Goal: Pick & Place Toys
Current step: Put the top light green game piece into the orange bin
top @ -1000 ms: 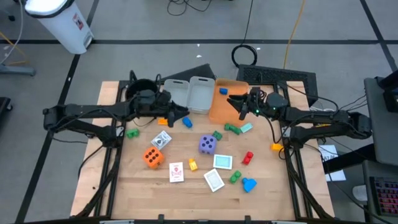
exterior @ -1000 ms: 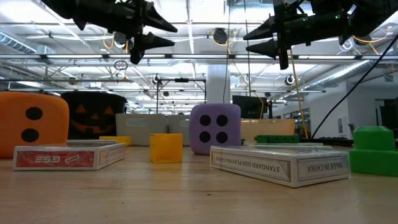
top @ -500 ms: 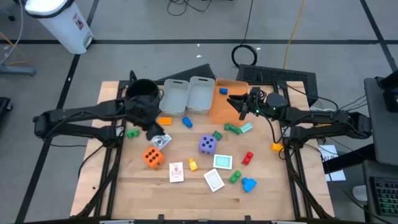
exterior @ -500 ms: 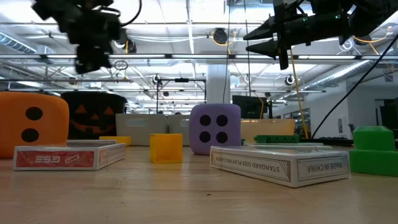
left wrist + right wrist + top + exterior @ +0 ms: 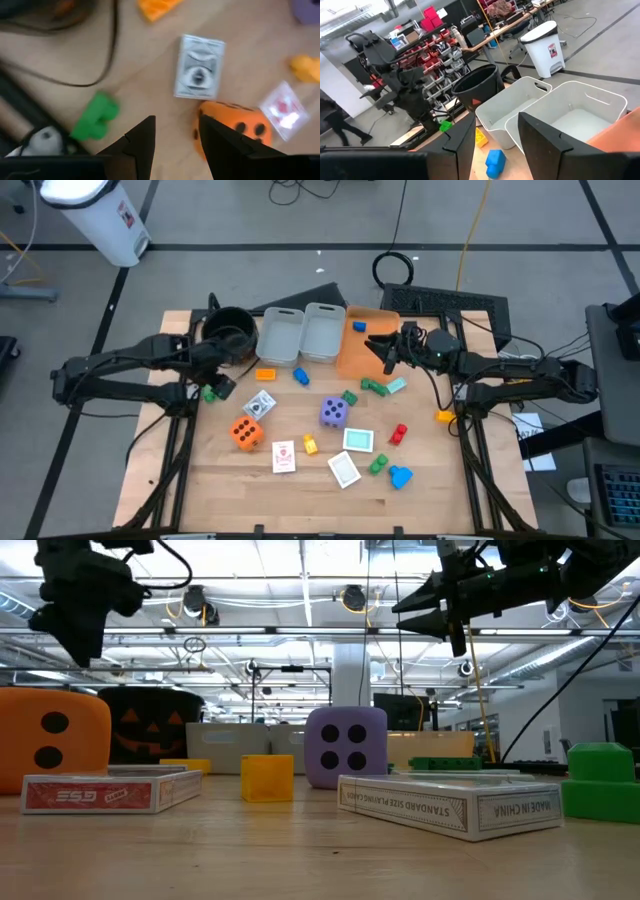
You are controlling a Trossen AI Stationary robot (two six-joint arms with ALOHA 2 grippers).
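Since a second ago, my left gripper (image 5: 215, 383) has swung from beside the grey bins (image 5: 300, 332) back toward the left edge of the surface (image 5: 180, 470), where it hangs above the green block (image 5: 211, 393) — fingers (image 5: 142, 142) apart with a narrow gap, holding nothing. Just beyond it in the left wrist view: a grey-backed card (image 5: 199, 74), the orange die (image 5: 239, 125), a red-marked card (image 5: 282, 106).

My right gripper (image 5: 387, 352) has not shifted — raised at the orange bin (image 5: 358, 345), fingers (image 5: 540, 137) slightly parted, empty.

Toys lying on the surface: purple die (image 5: 333, 412), teal card (image 5: 358, 440), white card (image 5: 344, 470), red block (image 5: 399, 433), blue block (image 5: 400, 476), yellow block (image 5: 309, 445). One blue piece (image 5: 359, 326) sits inside the orange bin. Black pot (image 5: 228, 328) stands at the back left.
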